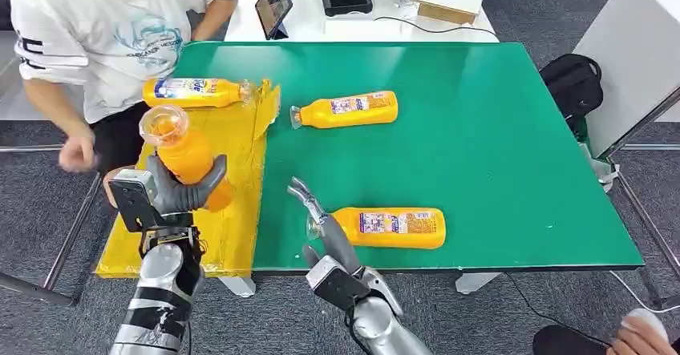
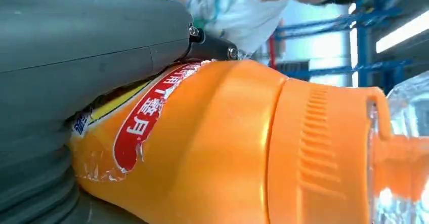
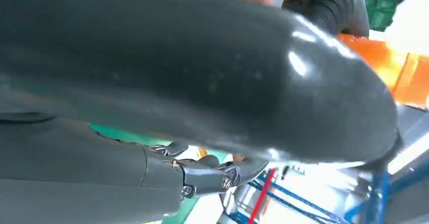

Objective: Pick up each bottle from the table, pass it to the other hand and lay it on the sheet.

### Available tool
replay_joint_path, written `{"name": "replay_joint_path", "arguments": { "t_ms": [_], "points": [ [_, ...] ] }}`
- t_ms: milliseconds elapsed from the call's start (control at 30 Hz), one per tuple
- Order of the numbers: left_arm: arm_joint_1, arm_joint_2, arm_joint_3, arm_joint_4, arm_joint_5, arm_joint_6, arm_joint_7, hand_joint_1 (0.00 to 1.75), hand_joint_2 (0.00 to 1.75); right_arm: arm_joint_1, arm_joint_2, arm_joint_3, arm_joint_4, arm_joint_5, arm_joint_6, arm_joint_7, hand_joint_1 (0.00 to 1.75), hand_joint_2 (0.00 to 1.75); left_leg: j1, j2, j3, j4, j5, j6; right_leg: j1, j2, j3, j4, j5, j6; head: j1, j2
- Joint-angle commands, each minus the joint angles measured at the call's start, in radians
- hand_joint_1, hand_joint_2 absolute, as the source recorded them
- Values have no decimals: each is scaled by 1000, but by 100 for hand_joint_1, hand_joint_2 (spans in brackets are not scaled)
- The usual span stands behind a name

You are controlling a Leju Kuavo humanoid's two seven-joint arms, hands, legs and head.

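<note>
My left hand (image 1: 180, 192) grips an orange bottle (image 1: 183, 155) upright above the yellow sheet (image 1: 232, 235), clear cap up; the left wrist view shows that bottle (image 2: 217, 148) close, with its red label. A second orange bottle (image 1: 196, 92) lies on the sheet's far end. Two more lie on the green table (image 1: 497, 131): one bottle (image 1: 346, 110) in the middle and another bottle (image 1: 389, 227) near the front edge. My right hand (image 1: 321, 227) hovers empty, fingers apart, just left of the front bottle's cap. The thumb (image 3: 202, 77) bulks large in the right wrist view.
A person in a white shirt (image 1: 104, 26) sits at the table's far left, one hand (image 1: 76, 153) low beside the sheet. A white desk (image 1: 321, 18) with a tablet and boxes lies behind. A black bag (image 1: 573, 82) sits at the right.
</note>
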Motion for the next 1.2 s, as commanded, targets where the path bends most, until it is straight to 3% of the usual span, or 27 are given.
{"name": "replay_joint_path", "arguments": {
  "t_ms": [33,133,167,367,400,833,1033,1067,1200],
  "points": [
    [-200,127,-25,328,-580,327,77,175,175,36,-25,-3,-248,23,-207,-105,0,0,0,-2,3,0,-1,1,1,-3,3,1,-2,-3,0,0],
    [-299,183,-24,610,-829,405,141,175,175,26,-36,25,-277,4,-219,-100,0,0,0,-2,3,-1,0,1,0,-3,4,0,-1,-3,0,0],
    [-341,213,-68,730,-951,381,204,175,175,19,-37,29,-264,6,-224,-98,0,0,0,-1,6,-2,0,1,1,-3,6,0,-1,-4,0,0],
    [-414,259,-183,922,-1121,146,244,175,175,8,-30,32,-221,0,-218,-110,0,0,0,0,5,-1,1,0,1,-1,4,0,-1,-3,0,0],
    [-414,261,-186,932,-1125,116,239,175,175,8,-30,34,-219,-1,-216,-111,0,175,0,1,3,-1,1,0,1,0,2,1,0,-2,0,0],
    [-406,252,-217,995,-1144,-62,239,175,175,12,-29,54,-171,-7,-181,-103,0,175,0,2,5,-1,1,0,0,2,4,0,0,-3,0,0],
    [-397,236,-136,994,-1045,-126,211,175,175,14,-28,54,-158,-3,-171,-94,0,175,0,3,9,-2,0,0,1,2,8,-1,0,-3,0,0],
    [-398,228,-112,994,-1015,-160,215,105,175,15,-27,51,-154,-3,-169,-90,0,175,0,3,11,-3,0,1,1,2,10,-2,0,-4,0,0],
    [-398,228,-112,994,-1015,-160,215,105,175,15,-27,51,-154,-3,-169,-90,0,175,0,2,9,-2,0,0,0,1,9,-1,0,-2,0,0]
  ]
}}
